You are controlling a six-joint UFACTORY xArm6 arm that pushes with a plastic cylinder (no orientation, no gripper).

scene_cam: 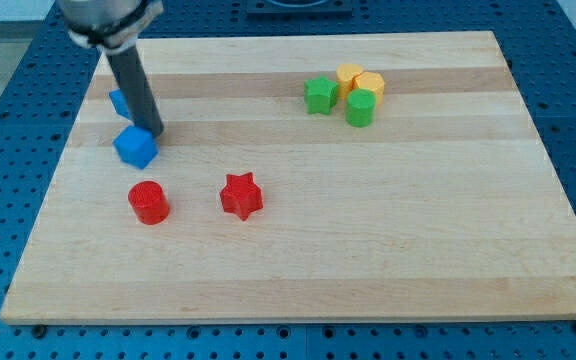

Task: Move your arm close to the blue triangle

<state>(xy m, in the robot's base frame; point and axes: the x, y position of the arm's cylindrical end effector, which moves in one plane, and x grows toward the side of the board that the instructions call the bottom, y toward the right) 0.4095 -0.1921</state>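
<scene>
Eight blocks sit on the wooden board (298, 260): two blue, two red, two green and, it seems, two yellow pressed together, though those may be more than I can separate. The blue triangle (119, 101) lies near the view's top left, mostly hidden behind my rod, so only a small blue corner shows. My tip (155, 135), a bare rod holding nothing, rests just beside the blue cube (135, 148), below the triangle. A red cylinder (149, 202) and red star (241, 195) lie lower; a green star (319, 95), green cylinder (360, 107) and the yellow blocks (360, 81) cluster at top right.

Blue perforated surface (8, 150) around wooden board (368, 250)
</scene>
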